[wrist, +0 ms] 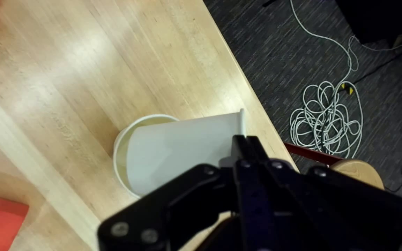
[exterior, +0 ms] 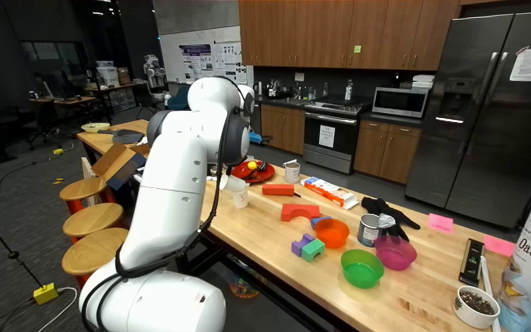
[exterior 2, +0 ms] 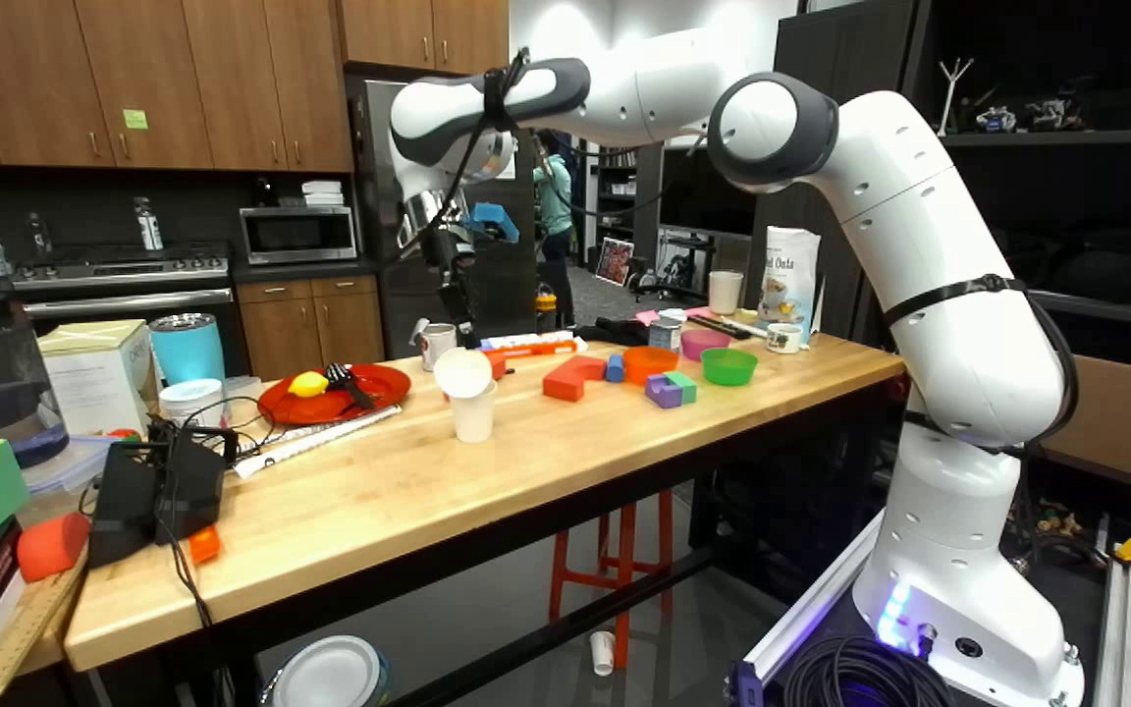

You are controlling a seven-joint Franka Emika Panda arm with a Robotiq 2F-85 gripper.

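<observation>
A pale paper cup (wrist: 183, 146) lies tilted almost on its side, base in the mouth of an upright paper cup (wrist: 120, 160). Both exterior views show the pair: in an exterior view the tilted cup (exterior 2: 464, 373) turns its mouth to the camera above the upright cup (exterior 2: 474, 420); elsewhere the upright cup (exterior: 240, 199) bears a red 3. My gripper (wrist: 246, 137) has its black fingers together at the tilted cup's rim. In an exterior view the gripper (exterior 2: 468, 339) ends just above that rim. Contact is hard to judge; nothing shows between the fingers.
Behind the cups are a red block (exterior: 278, 189), a white can (exterior: 292, 173) and a red plate (exterior 2: 387, 383) with a lemon. Further along stand a red arch block (exterior: 300, 212) and orange (exterior: 332, 240), green (exterior: 362, 279) and magenta (exterior: 397, 260) bowls. The table edge (wrist: 253, 94) runs close by.
</observation>
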